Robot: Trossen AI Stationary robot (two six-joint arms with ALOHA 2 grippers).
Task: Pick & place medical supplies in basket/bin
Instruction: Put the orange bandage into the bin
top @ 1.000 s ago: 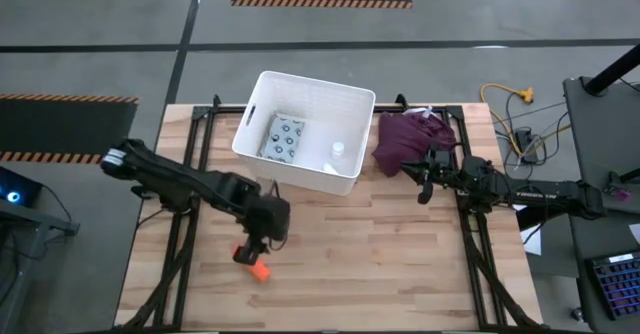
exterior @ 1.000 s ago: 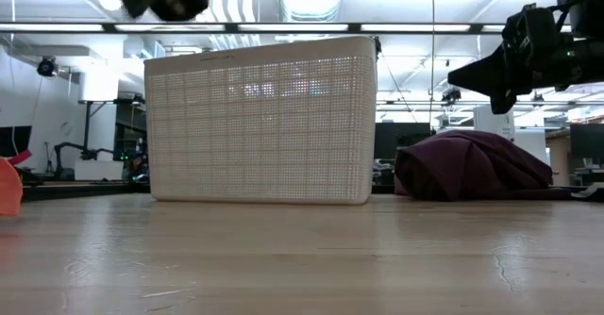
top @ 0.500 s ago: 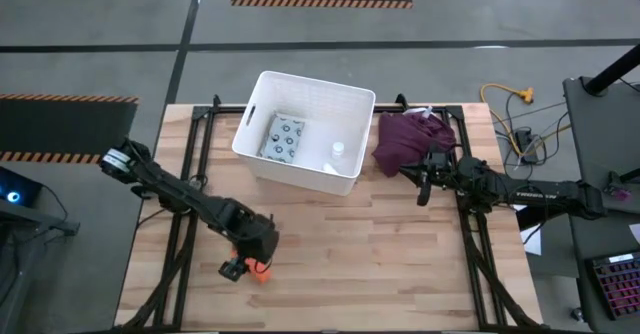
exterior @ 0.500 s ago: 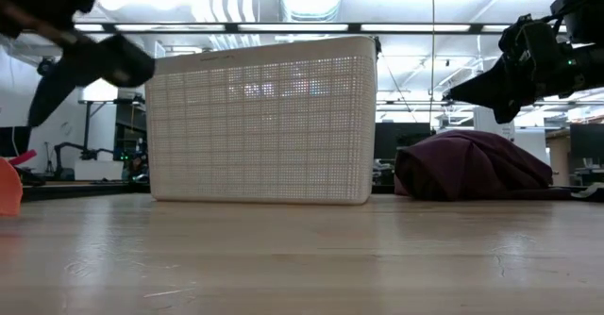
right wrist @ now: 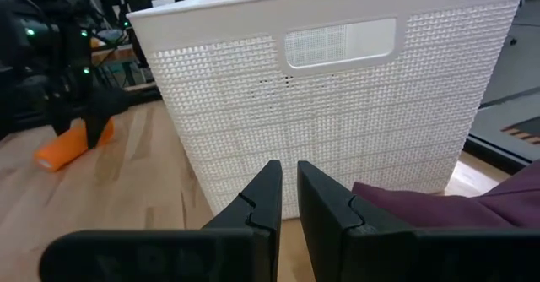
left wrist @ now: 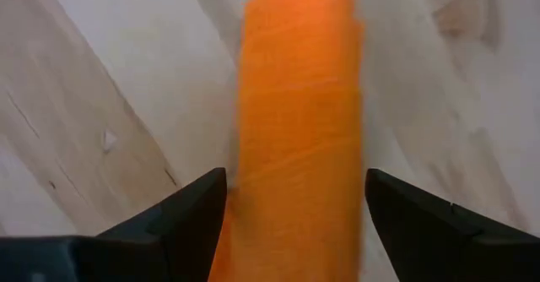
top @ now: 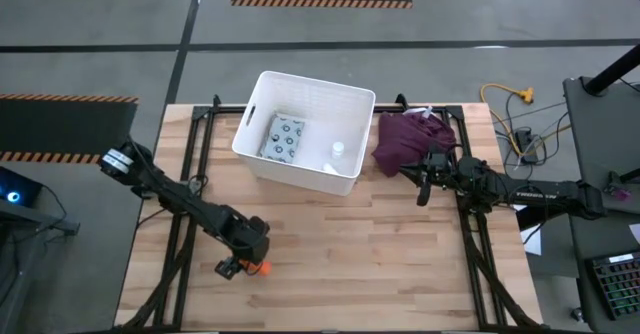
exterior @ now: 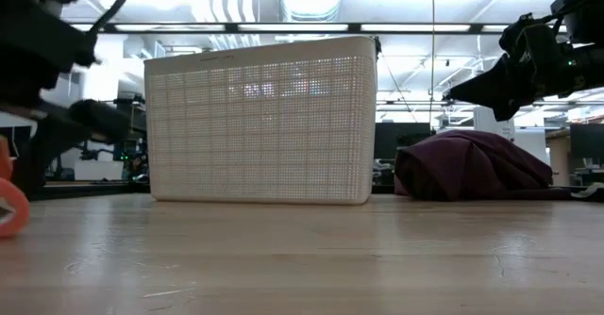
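High view first: we take the white bin point(top: 303, 130) as our landmark, standing at the far middle of the wooden counter point(top: 400, 254). Inside it we see the grey-blue dotted packet point(top: 285, 137) lying flat and a small white vial point(top: 338, 148) beside it. Well in front of the bin and toward its left, our left gripper point(top: 246, 266) is down at the counter with the orange bottle-like piece point(top: 262, 268). From the left wrist view, that orange piece point(left wrist: 297, 130) lies between our two spread fingers point(left wrist: 181, 214), which flank it on either side; we cannot tell whether they touch it. Just beside the bin on its right lies the maroon cloth heap point(top: 413, 137). Our right gripper point(top: 424, 186) hovers near the front edge of that cloth, and the right wrist view shows its fingers point(right wrist: 261, 199) nearly together, holding nothing, pointed at the bin's slotted wall point(right wrist: 337, 105).
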